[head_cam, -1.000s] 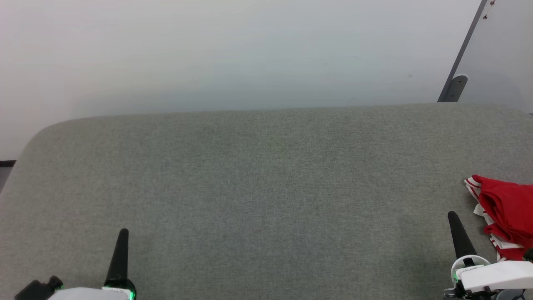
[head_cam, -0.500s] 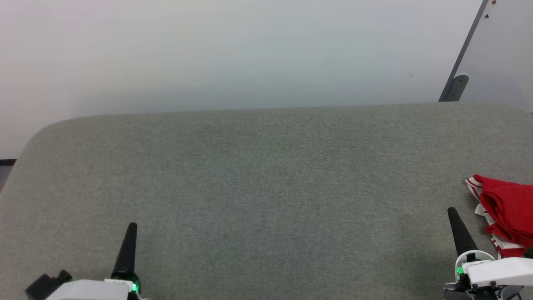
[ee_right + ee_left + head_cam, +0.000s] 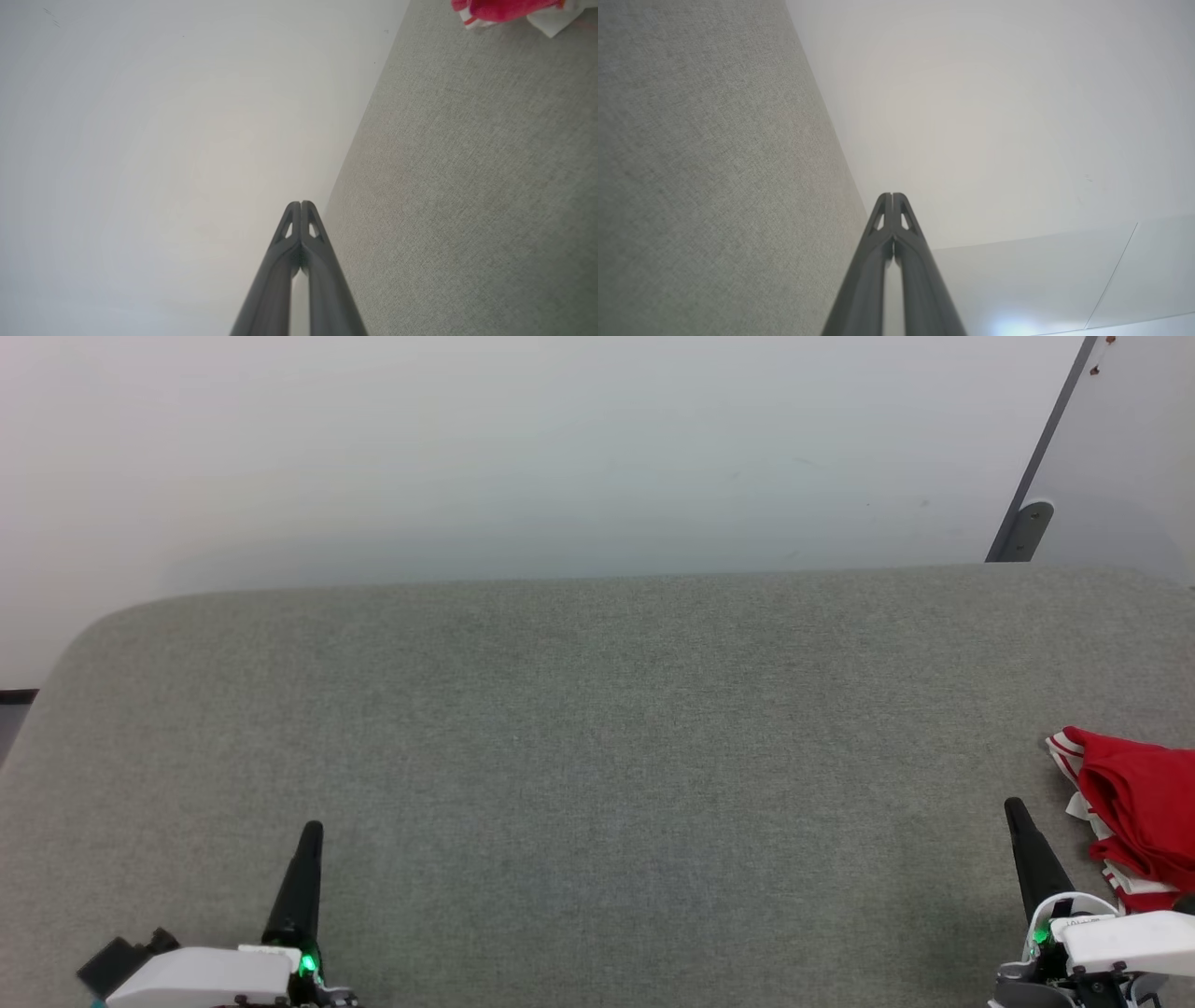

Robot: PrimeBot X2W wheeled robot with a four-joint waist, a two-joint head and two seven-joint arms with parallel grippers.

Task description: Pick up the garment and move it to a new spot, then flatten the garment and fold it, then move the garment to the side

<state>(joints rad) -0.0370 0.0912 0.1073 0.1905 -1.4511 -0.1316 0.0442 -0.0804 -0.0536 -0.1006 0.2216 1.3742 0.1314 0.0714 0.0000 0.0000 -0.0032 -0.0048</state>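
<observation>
The garment [image 3: 1139, 812] is a crumpled red heap with red-and-white striped trim at the right edge of the grey table [image 3: 597, 728], partly cut off by the head view's edge. A corner of the garment [image 3: 504, 10] shows at the top right of the right wrist view. My right gripper [image 3: 1013, 805] is shut and empty, just left of the heap and apart from it; its tips [image 3: 300, 204] press together. My left gripper [image 3: 313, 829] sits at the lower left, far from the garment, shut and empty, with its tips [image 3: 892, 196] closed.
The grey fabric-covered table has a rounded far left corner [image 3: 103, 625]. Behind it rises a pale wall [image 3: 523, 457]. A dark slanted bar with a bracket [image 3: 1022, 527] stands at the far right behind the table.
My left gripper has moved right and a little forward over the table. The right gripper has edged slightly forward. The garment has stayed put.
</observation>
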